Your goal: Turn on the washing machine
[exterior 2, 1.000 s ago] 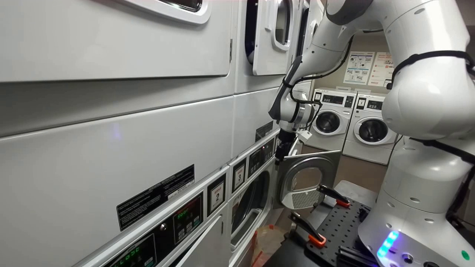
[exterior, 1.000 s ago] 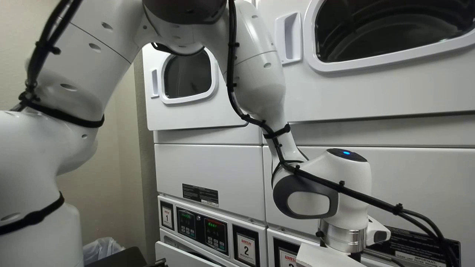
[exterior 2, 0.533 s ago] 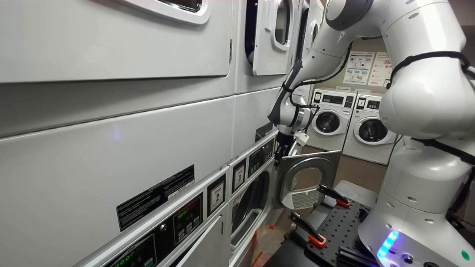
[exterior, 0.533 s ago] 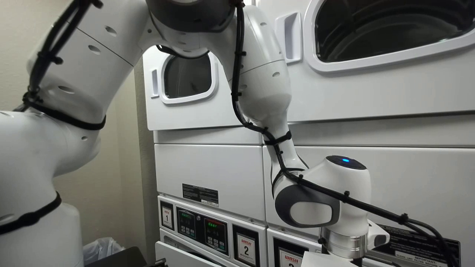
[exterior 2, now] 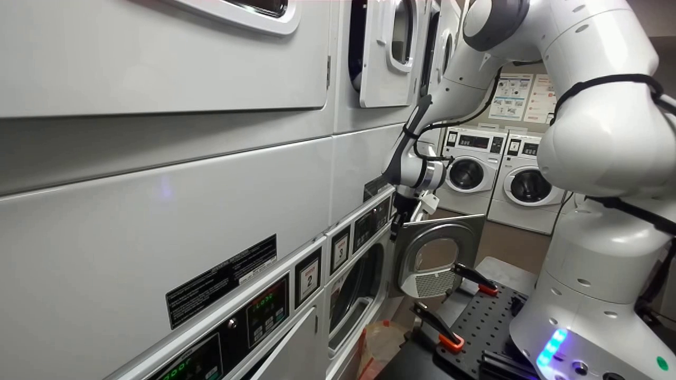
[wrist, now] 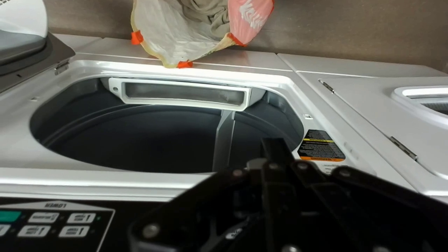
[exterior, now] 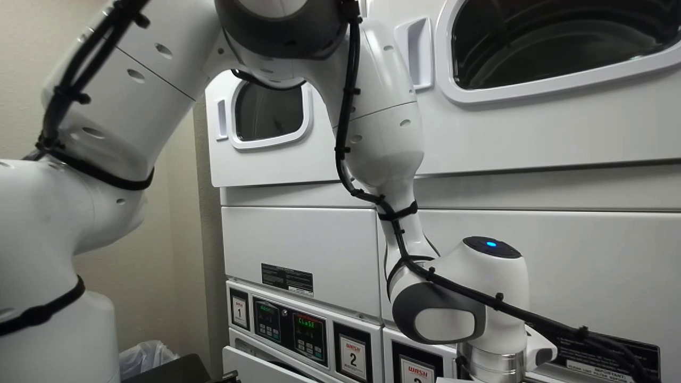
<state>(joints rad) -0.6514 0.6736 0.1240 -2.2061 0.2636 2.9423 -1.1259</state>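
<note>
Hanging before the washing machine (wrist: 105, 177), a robot gripper (wrist: 278, 152) appears closed, its fingers together near four o'clock in the wrist view, nothing seen between them. The machine's drum (wrist: 140, 136) gapes dark toward nine o'clock, its door (wrist: 24, 43) swung wide at ten. At eight, the control panel (wrist: 56, 224), marked LOWER, shows a small green light (wrist: 98, 218), but no finger rests on its visible keys (wrist: 43, 217); the gripper hides part of the panel. The job looks undone: as I judge it, reaching and pressing a start key, probably the green key (wrist: 9, 216) at eight, is left, and likely closing that door too.

In an exterior view, the machine, labelled 3, runs from one o'clock down to six. The arm (exterior 2: 462, 87) slants down past two o'clock and puts the gripper at four, just beside the swung-out door; whether they touch, I cannot tell. That door looks the likeliest hindrance. A plastic bag (exterior 2: 383, 343) sits between five and six, two orange-tipped clamps (exterior 2: 437, 322) between four and five, two front-loaders (exterior 2: 467, 174) at three.

In an exterior view, the machine fills one to five o'clock, its upper door (exterior: 564, 48) at two; the arm masks much of the lower front, with the gripper out of sight. A neighboring machine (exterior: 298, 239) spans seven to ten, a green display (exterior: 307, 323) reading CLOSE.
</note>
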